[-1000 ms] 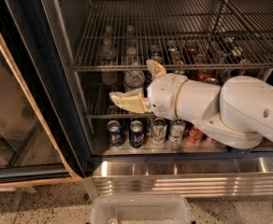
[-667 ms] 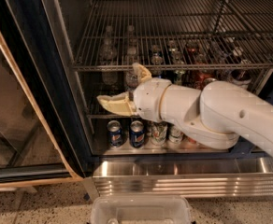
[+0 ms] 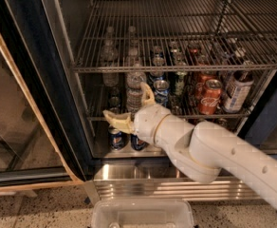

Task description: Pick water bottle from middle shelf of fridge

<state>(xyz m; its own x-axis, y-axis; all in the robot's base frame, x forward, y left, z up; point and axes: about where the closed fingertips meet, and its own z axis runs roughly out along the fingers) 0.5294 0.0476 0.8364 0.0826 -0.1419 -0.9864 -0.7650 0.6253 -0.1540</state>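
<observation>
The water bottle (image 3: 134, 85), clear and ribbed, stands upright at the front left of the middle shelf (image 3: 214, 114), a wire rack in the fridge (image 3: 67, 99). My gripper (image 3: 132, 106) is open right in front of the bottle's lower part. One yellowish finger (image 3: 115, 120) points left below the bottle. The other finger (image 3: 147, 93) points up at the bottle's right side. I cannot tell whether either finger touches it. The white arm (image 3: 209, 151) reaches in from the lower right.
A red cola can (image 3: 209, 96) and other cans and bottles stand to the right on the same shelf. Blue cans (image 3: 115, 139) stand on the fridge floor below the gripper. The open glass door (image 3: 15, 108) is at left. A white bin (image 3: 143, 213) sits below the steel base panel (image 3: 129, 186).
The gripper and arm have moved mainly down and are still in front of the water bottle. The fingers stay spread.
</observation>
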